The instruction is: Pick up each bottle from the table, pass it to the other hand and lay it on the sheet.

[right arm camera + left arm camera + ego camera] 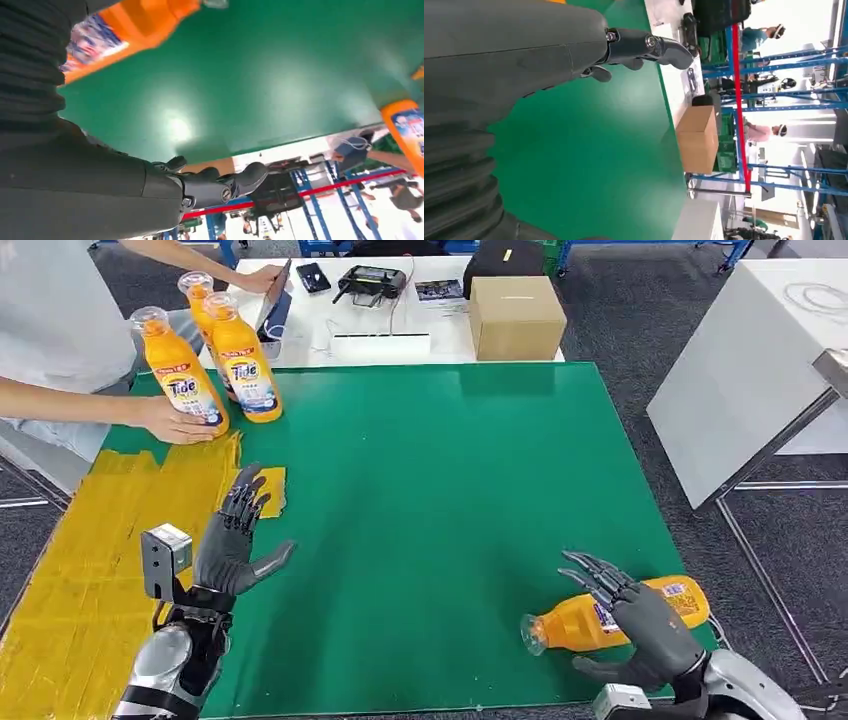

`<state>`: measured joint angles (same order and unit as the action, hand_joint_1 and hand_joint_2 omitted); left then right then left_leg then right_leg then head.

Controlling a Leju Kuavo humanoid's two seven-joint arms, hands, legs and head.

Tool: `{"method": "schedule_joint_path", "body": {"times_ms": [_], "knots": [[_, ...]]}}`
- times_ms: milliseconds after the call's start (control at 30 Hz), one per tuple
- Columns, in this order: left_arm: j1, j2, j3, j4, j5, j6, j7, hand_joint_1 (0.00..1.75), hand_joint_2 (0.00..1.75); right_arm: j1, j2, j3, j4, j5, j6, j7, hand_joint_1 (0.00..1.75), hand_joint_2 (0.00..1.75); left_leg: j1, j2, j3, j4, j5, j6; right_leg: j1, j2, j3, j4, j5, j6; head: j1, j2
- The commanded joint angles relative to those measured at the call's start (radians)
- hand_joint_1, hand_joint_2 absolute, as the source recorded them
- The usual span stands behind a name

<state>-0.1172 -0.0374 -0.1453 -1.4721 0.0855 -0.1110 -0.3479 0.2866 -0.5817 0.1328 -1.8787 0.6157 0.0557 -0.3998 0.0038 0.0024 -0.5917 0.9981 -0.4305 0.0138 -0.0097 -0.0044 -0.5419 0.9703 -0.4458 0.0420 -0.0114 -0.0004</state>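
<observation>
An orange Tide bottle (572,624) lies on its side on the green mat (430,490) at the front right, cap pointing left. My right hand (640,625) is over its middle with the fingers spread, not closed around it. In the right wrist view the bottle (135,25) lies just beside the right hand (125,185). My left hand (232,540) is open and holds nothing, over the edge of the yellow sheet (90,560). Three more orange bottles (245,360) stand upright at the back left. A person's hand (170,422) rests on the base of the nearest one (180,375).
The person stands at the table's left side. A cardboard box (515,315), a phone and a controller sit on the white table behind the mat. A white tilted panel (750,370) stands to the right. The left wrist view shows my left hand (524,60) above the mat.
</observation>
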Motion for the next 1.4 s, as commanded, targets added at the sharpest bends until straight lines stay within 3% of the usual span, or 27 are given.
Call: {"method": "schedule_joint_path", "body": {"times_ms": [33, 367, 733, 1033, 1400], "knots": [[-0.042, -0.001, 0.001, 0.062, 0.001, 0.001, 0.005, 0.0, 1.75, 0.065, -0.034, -0.044, -0.029, 0.013, -0.008, 0.023, 0.0, 1.75, 0.001, 0.0, 0.005, -0.001, -0.001, -0.001, 0.001, 0.0, 0.005, -0.001, -0.001, -0.001, 0.0, 0.0], [-0.046, -0.003, 0.002, 0.059, -0.004, 0.002, 0.011, 0.0, 1.75, 0.067, -0.057, -0.077, 0.034, 0.087, -0.039, 0.1, 0.0, 1.75, 0.0, -0.005, 0.004, 0.0, -0.001, 0.0, 0.0, -0.004, 0.004, -0.001, -0.002, -0.001, 0.001, 0.0], [-0.04, 0.005, -0.01, 0.033, -0.011, -0.003, 0.018, 0.0, 1.75, 0.045, -0.082, -0.112, 0.141, 0.115, -0.018, 0.157, 0.0, 1.75, 0.001, -0.001, 0.004, -0.001, -0.001, 0.0, 0.001, 0.0, 0.005, -0.003, 0.0, -0.001, 0.0, 0.0], [-0.069, 0.009, -0.018, 0.049, -0.013, -0.003, 0.032, 0.0, 1.75, 0.035, -0.078, -0.128, 0.152, 0.112, -0.017, 0.16, 0.0, 1.75, 0.0, -0.001, 0.003, -0.001, 0.0, 0.0, 0.0, -0.001, 0.003, -0.002, 0.0, -0.001, 0.0, 0.0], [-0.06, 0.006, -0.01, 0.043, -0.011, -0.003, 0.032, 0.0, 1.75, 0.035, -0.136, -0.108, 0.165, 0.095, 0.032, 0.171, 0.0, 1.75, 0.0, -0.001, 0.004, -0.001, 0.0, 0.0, 0.0, 0.0, 0.004, -0.002, 0.0, -0.001, 0.0, 0.0]]}}
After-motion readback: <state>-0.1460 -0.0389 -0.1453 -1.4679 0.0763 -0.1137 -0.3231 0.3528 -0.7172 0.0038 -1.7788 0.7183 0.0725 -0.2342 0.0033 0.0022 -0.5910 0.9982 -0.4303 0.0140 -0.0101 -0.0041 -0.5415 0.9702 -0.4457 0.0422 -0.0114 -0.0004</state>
